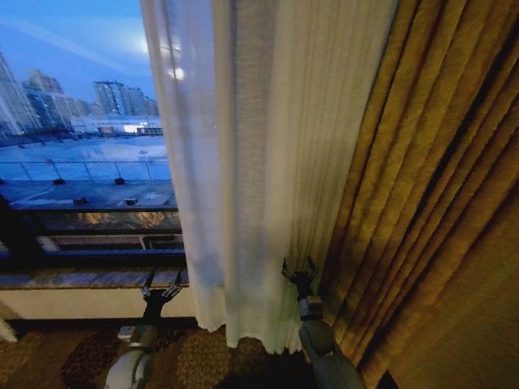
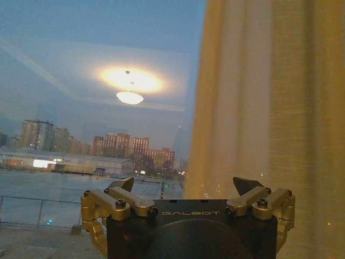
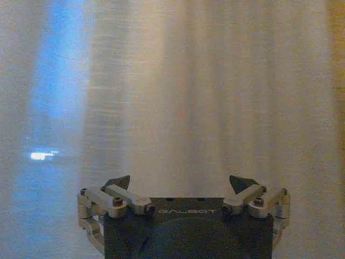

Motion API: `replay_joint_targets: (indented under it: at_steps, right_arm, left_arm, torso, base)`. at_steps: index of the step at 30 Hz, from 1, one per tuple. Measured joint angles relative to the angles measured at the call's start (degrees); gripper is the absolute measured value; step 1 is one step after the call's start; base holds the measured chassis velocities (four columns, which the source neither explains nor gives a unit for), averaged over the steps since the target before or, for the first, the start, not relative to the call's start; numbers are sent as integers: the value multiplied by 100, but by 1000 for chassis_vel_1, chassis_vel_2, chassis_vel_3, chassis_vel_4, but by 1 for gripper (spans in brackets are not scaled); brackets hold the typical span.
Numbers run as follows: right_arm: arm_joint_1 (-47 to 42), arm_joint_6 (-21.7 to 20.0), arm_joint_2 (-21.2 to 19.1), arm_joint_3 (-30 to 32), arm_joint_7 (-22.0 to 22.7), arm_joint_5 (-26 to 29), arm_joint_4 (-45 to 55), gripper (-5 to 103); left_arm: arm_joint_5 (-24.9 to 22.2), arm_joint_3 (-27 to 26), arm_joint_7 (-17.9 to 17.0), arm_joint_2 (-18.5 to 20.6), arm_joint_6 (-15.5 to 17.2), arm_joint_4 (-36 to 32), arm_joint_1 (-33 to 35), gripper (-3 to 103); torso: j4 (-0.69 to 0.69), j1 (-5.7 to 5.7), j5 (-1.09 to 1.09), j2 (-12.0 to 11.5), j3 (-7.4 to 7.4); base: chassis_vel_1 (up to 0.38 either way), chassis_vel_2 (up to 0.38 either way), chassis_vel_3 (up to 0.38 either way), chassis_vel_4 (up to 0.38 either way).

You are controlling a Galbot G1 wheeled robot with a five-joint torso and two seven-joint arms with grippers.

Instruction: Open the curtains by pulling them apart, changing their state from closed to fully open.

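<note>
From my seat, the window (image 1: 81,146) fills the left of the head view with bare glass and a dusk skyline, so that side looks already drawn back; what remains is the sheer white curtain (image 1: 251,162), hanging bunched in pleats down the middle, its wavy hem just above the patterned carpet (image 1: 186,356), with the heavy gold drape (image 1: 430,203) directly to its right. I judge the job well along but not finished: this panel has yet to be pushed further toward the drape. My right gripper (image 1: 299,269) is low, up against the sheer's right-hand folds near where they meet the gold fabric, its fingers spread wide and holding nothing; in the right wrist view the pleats fill the space just ahead of those fingers (image 3: 119,182). My left gripper (image 1: 162,285) sits in front of the window sill (image 1: 81,279), just left of the sheer's free edge, fingers also splayed and empty. The next move, I reckon, calls for closing the right gripper on a fold of sheer, not the gold drape beside it, then sweeping rightward without snagging the thin fabric.
</note>
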Motion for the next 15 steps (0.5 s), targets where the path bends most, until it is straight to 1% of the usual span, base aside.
replay_joint_targets:
  at_steps: [7, 11, 15]
  right_arm:
    - [11, 1, 23, -19, -1, 3, -15, 100]
    - [33, 37, 39, -24, 0, 11, -45, 100]
    - [70, 126, 68, -56, 12, 148, -65, 100]
  left_arm:
    - [0, -1, 0, 0, 0, 0, 0, 100]
    - [0, -1, 0, 0, 0, 0, 0, 100]
    - [0, -1, 0, 0, 0, 0, 0, 100]
  torso:
    - [0, 0, 0, 0, 0]
    - [0, 0, 0, 0, 0]
    - [0, 1, -1, 0, 1]
  base:
    - [320, 255, -319, -260]
    - [355, 313, -357, -318]
    - [363, 342, -378, -341]
